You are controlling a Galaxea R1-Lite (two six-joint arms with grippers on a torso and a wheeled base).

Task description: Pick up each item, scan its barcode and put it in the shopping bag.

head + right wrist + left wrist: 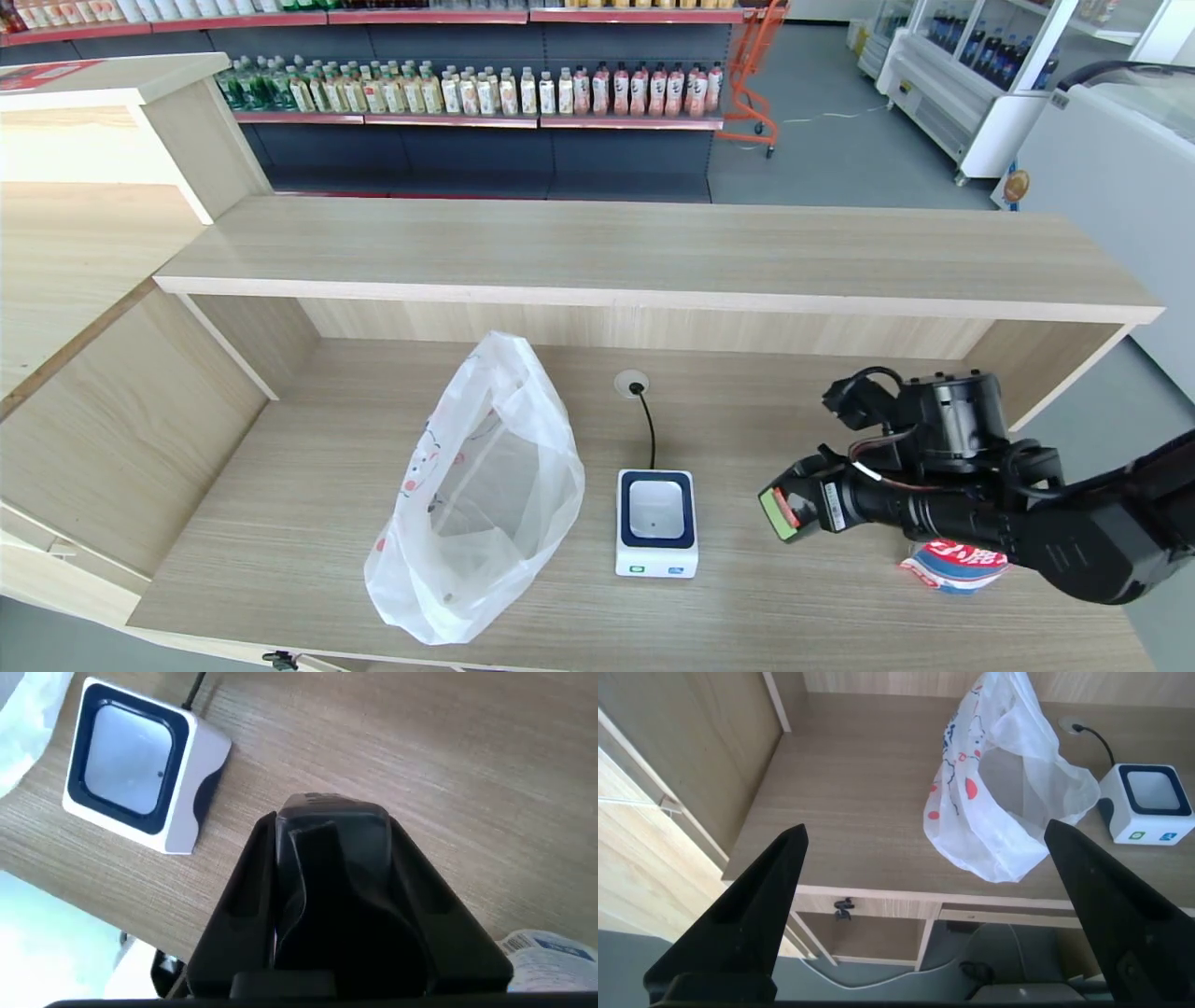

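My right gripper hovers above the counter just right of the barcode scanner, shut on a small dark item with a red and green end. In the right wrist view the right gripper holds the dark item over the wood, with the scanner off to one side. A white plastic shopping bag stands open left of the scanner. My left gripper hangs open off the counter's near left edge, away from the bag.
A blue, white and red snack packet lies on the counter under my right arm, also visible as a packet in the right wrist view. The scanner's black cable runs to a hole in the counter. A raised wooden ledge walls the back.
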